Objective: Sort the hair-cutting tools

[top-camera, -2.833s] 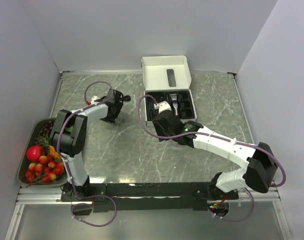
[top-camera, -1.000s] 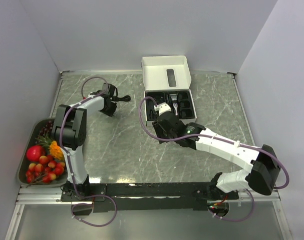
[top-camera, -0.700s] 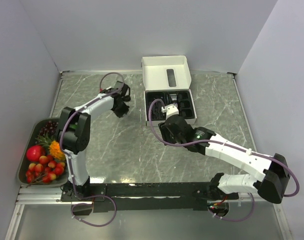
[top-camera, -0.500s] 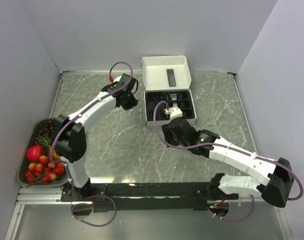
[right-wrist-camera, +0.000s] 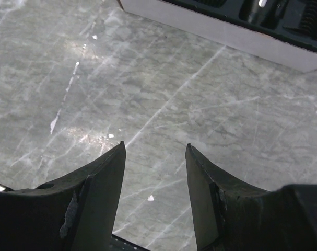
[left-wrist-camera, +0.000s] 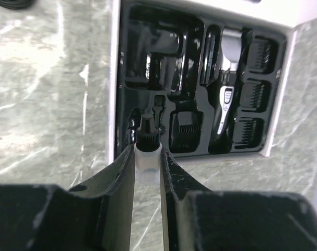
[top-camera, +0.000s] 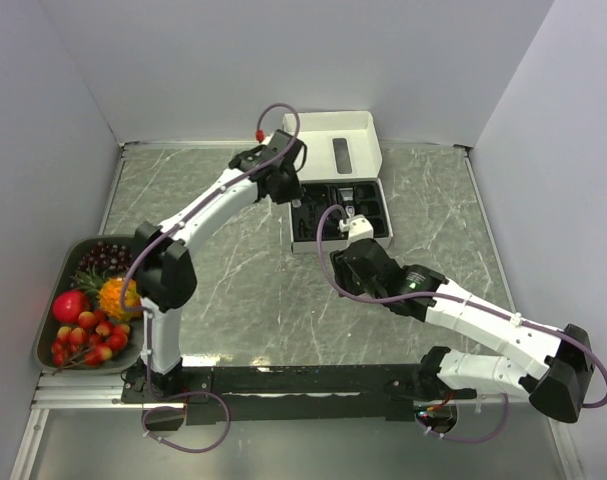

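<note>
My left gripper [left-wrist-camera: 147, 149] is shut on a tiny cylindrical piece [left-wrist-camera: 148, 132], a clear little bottle with a black cap. It hangs over the left edge of the black insert in the white box [left-wrist-camera: 114, 78]. A slim black-and-silver clipper [left-wrist-camera: 224, 99] lies in the insert, with black comb guards [left-wrist-camera: 255, 94] in the compartments beside it. In the top view the left gripper [top-camera: 286, 190] reaches the box's left edge. My right gripper [right-wrist-camera: 154, 149] is open and empty over bare marble, just short of the box's front wall [right-wrist-camera: 221, 39].
The box lid [top-camera: 333, 140] stands open at the back. A metal tray [top-camera: 45, 300] of colourful fruit [top-camera: 83, 320] sits at the table's left edge. A bit of black cable [left-wrist-camera: 12, 4] lies left of the box. Grey walls enclose the table.
The left arm swung from the table's left side across to the box, carrying the small piece. The right arm drew back from the box toward the near edge.
</note>
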Action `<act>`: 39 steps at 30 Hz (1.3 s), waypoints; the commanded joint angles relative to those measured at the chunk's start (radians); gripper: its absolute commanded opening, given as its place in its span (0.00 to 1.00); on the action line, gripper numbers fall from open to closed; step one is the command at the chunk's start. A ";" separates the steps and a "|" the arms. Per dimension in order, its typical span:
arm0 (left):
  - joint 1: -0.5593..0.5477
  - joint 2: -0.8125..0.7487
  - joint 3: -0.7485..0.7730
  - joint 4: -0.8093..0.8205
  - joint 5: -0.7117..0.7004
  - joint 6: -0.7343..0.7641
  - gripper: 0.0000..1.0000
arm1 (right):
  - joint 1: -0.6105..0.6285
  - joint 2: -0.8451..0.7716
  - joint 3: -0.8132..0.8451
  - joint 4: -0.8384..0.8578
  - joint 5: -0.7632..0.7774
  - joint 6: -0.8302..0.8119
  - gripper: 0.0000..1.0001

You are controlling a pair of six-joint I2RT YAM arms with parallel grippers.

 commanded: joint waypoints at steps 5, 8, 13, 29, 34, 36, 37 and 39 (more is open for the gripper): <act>-0.015 0.137 0.135 -0.105 -0.013 0.072 0.11 | -0.028 -0.058 -0.044 -0.011 0.032 0.027 0.58; -0.015 0.165 0.134 -0.111 -0.018 0.074 0.11 | -0.036 -0.066 -0.050 -0.008 0.018 0.030 0.58; -0.015 0.175 0.097 -0.087 -0.001 0.066 0.11 | -0.034 -0.055 -0.052 0.000 0.006 0.029 0.59; -0.054 0.225 0.027 -0.054 0.023 0.060 0.12 | -0.036 -0.039 -0.075 0.021 -0.010 0.038 0.59; -0.062 0.234 0.019 -0.047 0.025 0.063 0.13 | -0.034 -0.039 -0.088 0.029 -0.016 0.041 0.59; -0.062 0.244 0.024 -0.048 0.028 0.064 0.13 | -0.036 -0.039 -0.092 0.032 -0.016 0.043 0.59; -0.064 0.248 0.028 -0.048 0.031 0.064 0.13 | -0.034 -0.039 -0.095 0.032 -0.016 0.043 0.60; -0.065 0.258 0.033 -0.045 0.036 0.066 0.14 | -0.034 -0.039 -0.096 0.038 -0.017 0.044 0.60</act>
